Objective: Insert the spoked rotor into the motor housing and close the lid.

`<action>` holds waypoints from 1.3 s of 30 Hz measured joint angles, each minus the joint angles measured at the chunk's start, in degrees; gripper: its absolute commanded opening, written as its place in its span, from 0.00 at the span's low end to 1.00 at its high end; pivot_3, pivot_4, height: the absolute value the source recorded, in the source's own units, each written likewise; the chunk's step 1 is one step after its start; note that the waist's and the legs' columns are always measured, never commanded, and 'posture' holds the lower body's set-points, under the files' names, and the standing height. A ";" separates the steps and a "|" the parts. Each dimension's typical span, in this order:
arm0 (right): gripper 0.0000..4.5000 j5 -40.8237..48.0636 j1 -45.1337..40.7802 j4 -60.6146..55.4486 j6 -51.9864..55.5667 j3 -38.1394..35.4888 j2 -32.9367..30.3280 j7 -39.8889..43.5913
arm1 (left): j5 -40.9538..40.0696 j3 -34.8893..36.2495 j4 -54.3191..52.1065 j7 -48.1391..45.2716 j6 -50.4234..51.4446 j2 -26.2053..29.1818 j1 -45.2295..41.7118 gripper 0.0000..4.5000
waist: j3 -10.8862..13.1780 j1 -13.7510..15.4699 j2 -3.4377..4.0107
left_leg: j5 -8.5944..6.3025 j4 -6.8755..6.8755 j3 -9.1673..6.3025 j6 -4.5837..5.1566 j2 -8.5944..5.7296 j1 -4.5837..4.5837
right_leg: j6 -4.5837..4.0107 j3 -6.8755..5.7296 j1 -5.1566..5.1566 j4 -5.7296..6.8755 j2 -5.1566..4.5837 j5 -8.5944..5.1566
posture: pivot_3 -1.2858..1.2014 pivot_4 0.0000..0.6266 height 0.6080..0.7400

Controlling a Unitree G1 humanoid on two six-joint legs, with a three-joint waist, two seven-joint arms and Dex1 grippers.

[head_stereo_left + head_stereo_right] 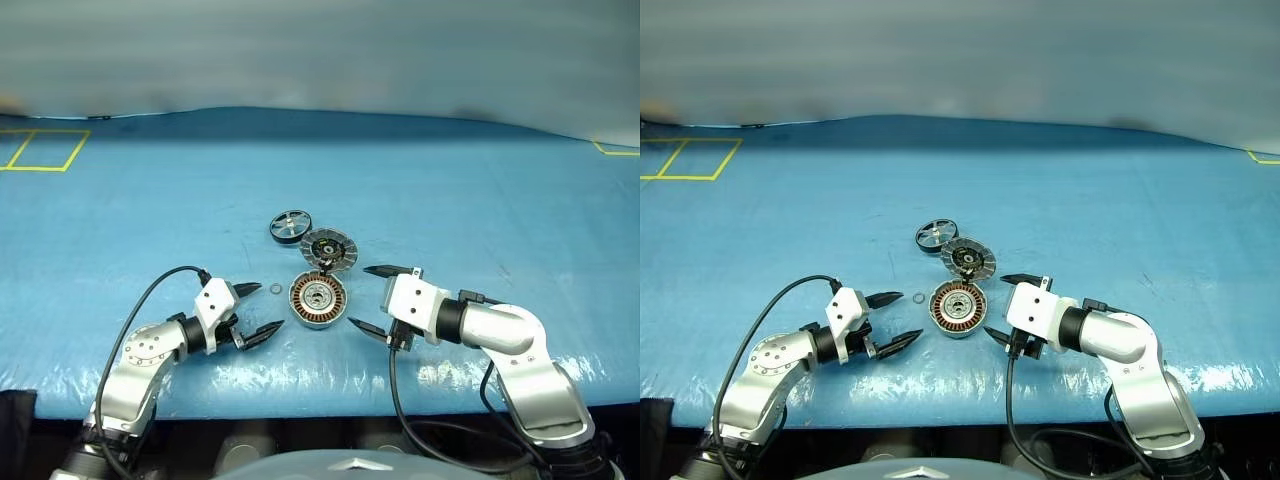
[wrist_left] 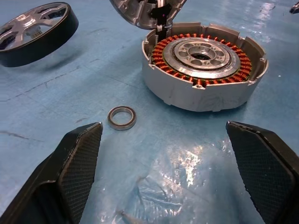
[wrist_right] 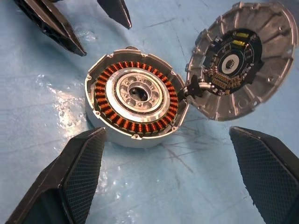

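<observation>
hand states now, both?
Left hand: open, holding nothing, beside the housing.
Right hand: open, holding nothing, on the housing's other side.

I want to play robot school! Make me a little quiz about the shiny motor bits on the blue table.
1. True or false: the small dark spoked rotor already sits inside the round silver motor housing with copper windings.
2. What lies between the left gripper and the housing? A) a small metal ring B) a screw C) a coin
3. Fill in: the grey segmented lid stands ____, leaning back from the housing.

Key: 1 false; 2 A; 3 open
</observation>
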 measured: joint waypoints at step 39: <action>1.00 3.30 2.73 7.94 -7.82 1.67 -5.42 -7.86 | 8.30 -2.59 7.20 7.53 -3.37 -3.03 -4.54 0.16 | -0.01 -0.02 0.01 | 0.12 0.01 -0.01 0.08 0.00 0.14 | -0.01 0.14 0.01 0.34 0.38 0.00 | 0.52 0.24 1.00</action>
